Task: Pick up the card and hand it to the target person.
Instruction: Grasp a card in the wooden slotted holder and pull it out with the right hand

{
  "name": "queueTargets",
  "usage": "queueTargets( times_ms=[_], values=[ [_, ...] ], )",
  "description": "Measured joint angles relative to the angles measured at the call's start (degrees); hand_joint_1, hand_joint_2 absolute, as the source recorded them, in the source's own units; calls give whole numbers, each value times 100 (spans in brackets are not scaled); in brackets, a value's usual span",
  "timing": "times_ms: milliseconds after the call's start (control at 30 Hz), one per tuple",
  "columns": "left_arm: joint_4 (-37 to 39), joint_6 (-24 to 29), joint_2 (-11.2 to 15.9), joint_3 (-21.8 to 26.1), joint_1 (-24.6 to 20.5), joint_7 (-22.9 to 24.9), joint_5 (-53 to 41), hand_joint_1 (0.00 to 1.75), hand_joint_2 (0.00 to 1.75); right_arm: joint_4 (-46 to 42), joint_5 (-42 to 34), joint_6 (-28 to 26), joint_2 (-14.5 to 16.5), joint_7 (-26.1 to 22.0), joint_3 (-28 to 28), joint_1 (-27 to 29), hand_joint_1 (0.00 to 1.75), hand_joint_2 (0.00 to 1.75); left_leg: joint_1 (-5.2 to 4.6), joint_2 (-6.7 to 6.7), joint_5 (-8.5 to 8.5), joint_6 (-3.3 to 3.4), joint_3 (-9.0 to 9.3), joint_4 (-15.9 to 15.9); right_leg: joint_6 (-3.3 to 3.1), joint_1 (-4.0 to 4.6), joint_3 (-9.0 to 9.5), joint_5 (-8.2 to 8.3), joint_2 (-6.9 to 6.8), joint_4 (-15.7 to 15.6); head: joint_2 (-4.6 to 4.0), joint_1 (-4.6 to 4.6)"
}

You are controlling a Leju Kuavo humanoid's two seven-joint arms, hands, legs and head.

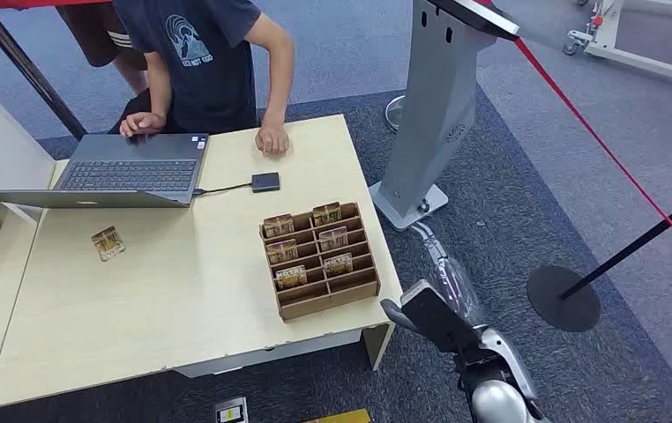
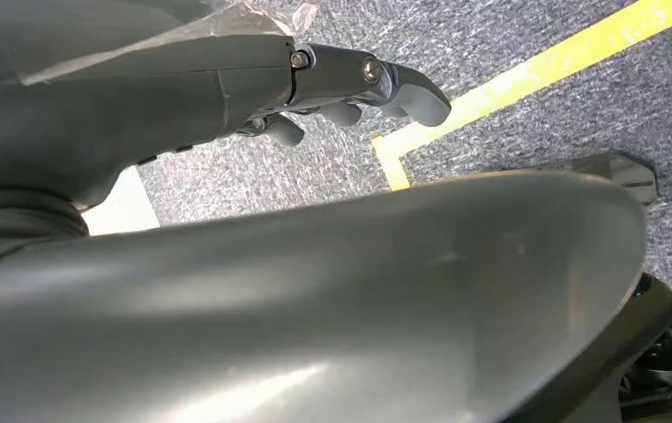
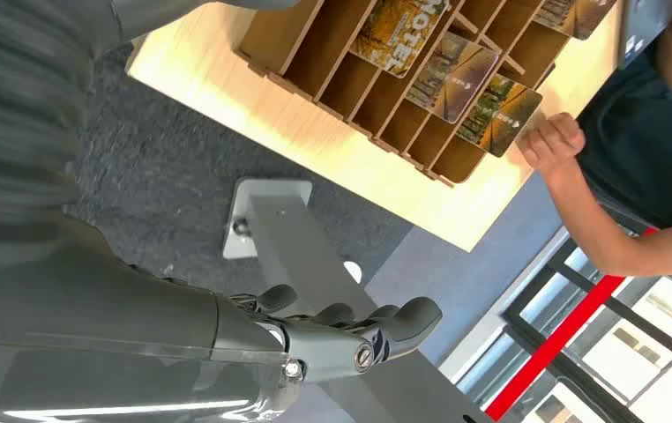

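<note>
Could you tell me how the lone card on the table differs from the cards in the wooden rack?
The lone card lies flat on the bare table, left of the wooden rack, below the laptop; the rack cards stand tilted in slots. The lone card is single; the rack cards number several, in two columns. They share a brownish-gold print.

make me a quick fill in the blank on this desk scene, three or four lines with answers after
1. The wooden card rack stands on the table near the edge facing the ____.
2. One loose card lies apart from the rack, in front of the open ____.
3. The right hand hangs beside the table and holds ____.
4. The person rests one hand on the ____.

Missing words: robot; laptop; nothing; table
</note>
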Motion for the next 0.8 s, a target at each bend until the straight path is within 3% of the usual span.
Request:
queueTargets(
  times_ms=[200, 500, 800],
  values=[
    [24, -10, 0, 0, -7, 63, 51, 0, 0, 89, 666, 253, 56, 238, 74, -209, 0, 175, 0, 1, 0, 0, 0, 0, 0, 0, 0, 0, 0, 1, 0, 0],
    [34, 88, 2, 0, -32, 129, 91, 0, 0, 565, 2073, 627, 225, 380, 683, -979, 0, 175, 0, 0, 1, -1, 1, 0, 0, 0, 2, 0, 0, 6, 0, 2],
    [32, 141, 2, 0, -42, 143, 16, 0, 0, 1235, 2253, 471, 372, 506, 1227, -1646, 0, 175, 0, -2, 2, -1, 3, 0, 0, 0, 3, 0, -1, 6, 0, 1]
  ],
)
